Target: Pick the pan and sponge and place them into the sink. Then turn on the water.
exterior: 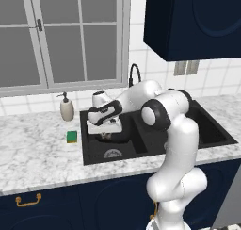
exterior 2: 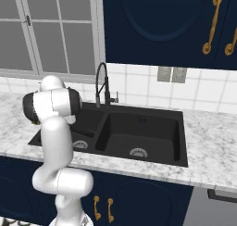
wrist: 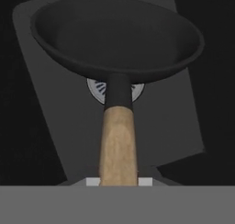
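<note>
Hand (exterior: pixel 107 132) clamped on the light wood handle of the round black pan (wrist: pixel 117 35), held w/ its bowl over the silver drain in the left basin of the black dbl-basin sink (exterior: pixel 216 138). Small rect. sponge (exterior: pixel 71 137), green top over yellow, lies on the marbled table (exterior: pixel 33 149) just beside sink's left rim, nr beige soap bottle (exterior: pixel 67 107).
</note>
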{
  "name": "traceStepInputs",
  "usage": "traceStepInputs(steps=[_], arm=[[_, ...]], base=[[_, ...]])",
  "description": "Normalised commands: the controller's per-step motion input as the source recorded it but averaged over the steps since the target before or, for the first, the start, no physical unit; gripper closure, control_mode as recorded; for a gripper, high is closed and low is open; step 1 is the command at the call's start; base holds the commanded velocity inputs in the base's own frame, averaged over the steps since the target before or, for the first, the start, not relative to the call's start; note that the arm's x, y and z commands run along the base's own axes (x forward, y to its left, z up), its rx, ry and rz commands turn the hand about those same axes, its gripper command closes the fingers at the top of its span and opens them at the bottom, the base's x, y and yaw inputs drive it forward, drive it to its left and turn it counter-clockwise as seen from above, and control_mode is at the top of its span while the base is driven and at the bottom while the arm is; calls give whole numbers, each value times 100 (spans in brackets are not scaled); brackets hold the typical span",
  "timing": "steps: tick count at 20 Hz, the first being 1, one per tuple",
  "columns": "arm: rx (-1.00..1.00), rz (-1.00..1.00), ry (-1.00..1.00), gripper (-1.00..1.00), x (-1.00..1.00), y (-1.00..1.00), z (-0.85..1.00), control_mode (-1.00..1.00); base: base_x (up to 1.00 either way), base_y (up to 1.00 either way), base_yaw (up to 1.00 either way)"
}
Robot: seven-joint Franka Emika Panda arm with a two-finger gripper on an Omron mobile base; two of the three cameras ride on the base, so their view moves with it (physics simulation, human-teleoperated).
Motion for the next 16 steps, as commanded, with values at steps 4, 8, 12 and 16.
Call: traceStepInputs(steps=[4,8,12,16], arm=[[-2,0,0,100,41,2,-37,-100],[-2,0,0,100,42,7,-31,-100],[0,0,0,100,22,11,-16,-100],[0,0,0,-100,8,19,-29,-100]], base=[[0,0,0],[0,0,0],[0,0,0],[0,0,0]])
